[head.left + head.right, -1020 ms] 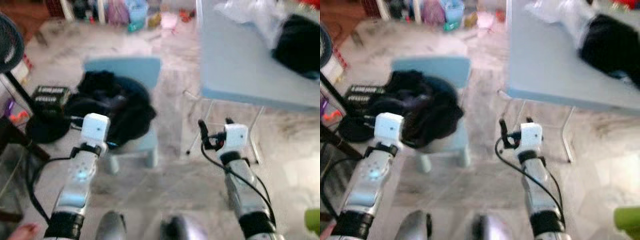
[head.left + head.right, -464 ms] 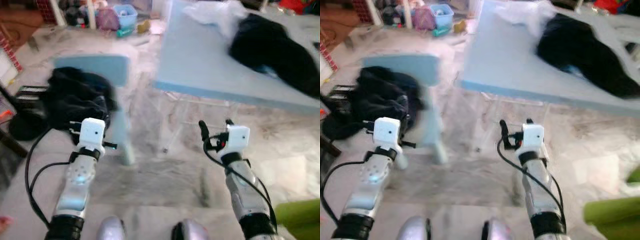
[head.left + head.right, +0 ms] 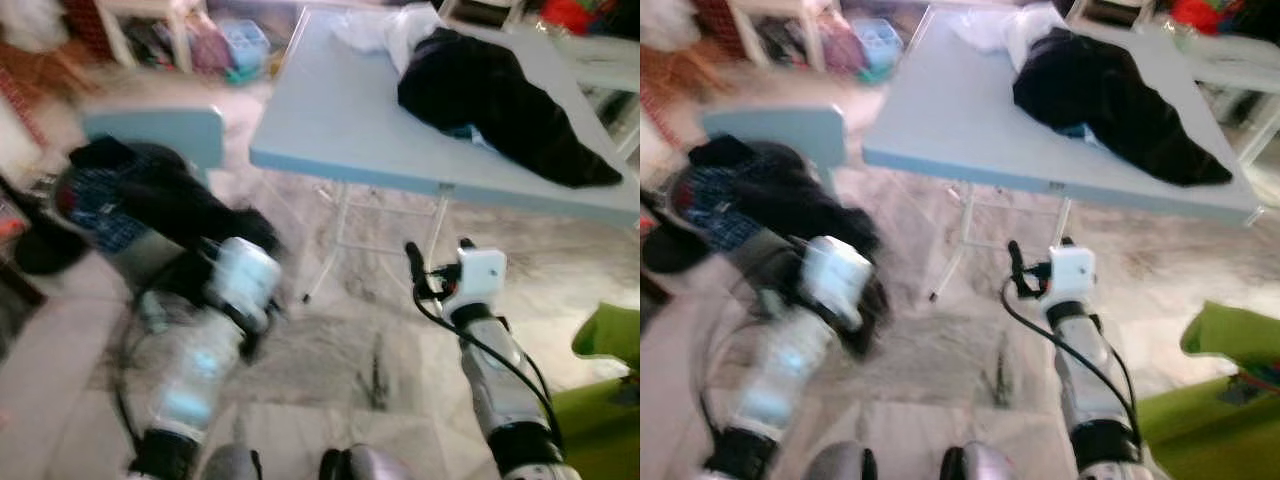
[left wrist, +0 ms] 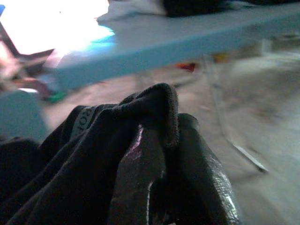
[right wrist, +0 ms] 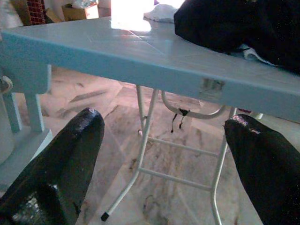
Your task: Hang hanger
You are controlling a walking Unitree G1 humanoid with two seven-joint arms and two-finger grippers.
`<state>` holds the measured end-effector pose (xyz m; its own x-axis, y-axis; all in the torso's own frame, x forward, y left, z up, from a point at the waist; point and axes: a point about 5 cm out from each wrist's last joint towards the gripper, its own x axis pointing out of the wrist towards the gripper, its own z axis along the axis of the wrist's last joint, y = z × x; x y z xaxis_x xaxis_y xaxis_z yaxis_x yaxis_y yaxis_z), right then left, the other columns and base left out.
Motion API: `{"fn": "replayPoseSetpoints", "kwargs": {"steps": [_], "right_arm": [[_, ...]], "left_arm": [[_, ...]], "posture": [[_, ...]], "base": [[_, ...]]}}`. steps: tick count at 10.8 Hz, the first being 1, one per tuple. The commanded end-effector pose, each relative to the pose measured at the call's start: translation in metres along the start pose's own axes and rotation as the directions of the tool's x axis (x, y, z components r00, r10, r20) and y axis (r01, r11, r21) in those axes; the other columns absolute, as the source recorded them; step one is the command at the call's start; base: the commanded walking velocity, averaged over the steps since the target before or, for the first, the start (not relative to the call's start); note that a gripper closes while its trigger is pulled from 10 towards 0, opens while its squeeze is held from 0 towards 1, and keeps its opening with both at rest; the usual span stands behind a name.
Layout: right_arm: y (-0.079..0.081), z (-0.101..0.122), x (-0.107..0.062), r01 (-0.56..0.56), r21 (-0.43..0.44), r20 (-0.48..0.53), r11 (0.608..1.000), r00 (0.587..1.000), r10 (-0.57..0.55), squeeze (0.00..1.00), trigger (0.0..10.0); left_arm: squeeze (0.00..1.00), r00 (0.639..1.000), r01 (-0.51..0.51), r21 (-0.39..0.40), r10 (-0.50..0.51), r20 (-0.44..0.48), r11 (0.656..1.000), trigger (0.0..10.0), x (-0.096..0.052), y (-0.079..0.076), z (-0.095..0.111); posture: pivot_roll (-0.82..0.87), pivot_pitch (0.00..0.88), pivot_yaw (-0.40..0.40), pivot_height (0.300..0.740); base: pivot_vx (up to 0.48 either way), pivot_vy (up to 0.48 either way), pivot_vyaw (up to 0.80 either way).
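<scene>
1. A pale blue folding table on thin white legs stands ahead of the robot, on a marbled stone floor.
2. A black garment lies heaped on the far right part of the tabletop, touching a white cloth behind it.
3. To the left, a small light blue chair holds a pile of dark clothes, a blue checked piece among them.
4. The left gripper is up near that pile; its two black fingers are pinched on a fold of dark cloth, as the left wrist view shows.
5. The right gripper hovers low in front of the table edge, its fingers spread wide with nothing between them.
6. I cannot pick out a hanger anywhere.
</scene>
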<state>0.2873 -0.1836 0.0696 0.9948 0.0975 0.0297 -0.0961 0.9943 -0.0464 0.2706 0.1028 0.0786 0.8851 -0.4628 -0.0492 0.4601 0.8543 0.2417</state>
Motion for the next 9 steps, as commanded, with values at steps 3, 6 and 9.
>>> {"fn": "replayPoseSetpoints", "kwargs": {"steps": [3, 6, 9], "right_arm": [[0.001, -0.002, 0.0, 0.012, -0.011, -0.003, 1.0, 1.0, -0.012, 0.0, 10.0], [0.0, 0.0, 0.003, 0.018, -0.038, -0.004, 0.999, 1.0, -0.018, 0.0, 10.0], [-0.002, -0.002, 0.006, 0.038, -0.048, -0.015, 0.998, 0.999, -0.038, 0.0, 10.0]], "left_arm": [[0.0, 0.982, 0.141, -0.029, -0.144, -0.125, 0.99, 10.0, -0.009, -0.022, -0.022], [0.0, 0.975, -0.088, -0.083, 0.069, -0.213, 0.993, 10.0, -0.015, 0.015, -0.039], [0.0, 0.959, -0.211, -0.086, 0.19, -0.209, 0.974, 10.0, -0.03, 0.046, -0.042]], "posture": [[0.04, 0.074, -0.068, 0.74], [0.05, 0.096, -0.081, 0.74], [0.05, 0.112, -0.062, 0.74]], "base": [[0.0, 0.0, 0.0], [0.0, 0.0, 0.0], [0.0, 0.283, 0.0]]}}
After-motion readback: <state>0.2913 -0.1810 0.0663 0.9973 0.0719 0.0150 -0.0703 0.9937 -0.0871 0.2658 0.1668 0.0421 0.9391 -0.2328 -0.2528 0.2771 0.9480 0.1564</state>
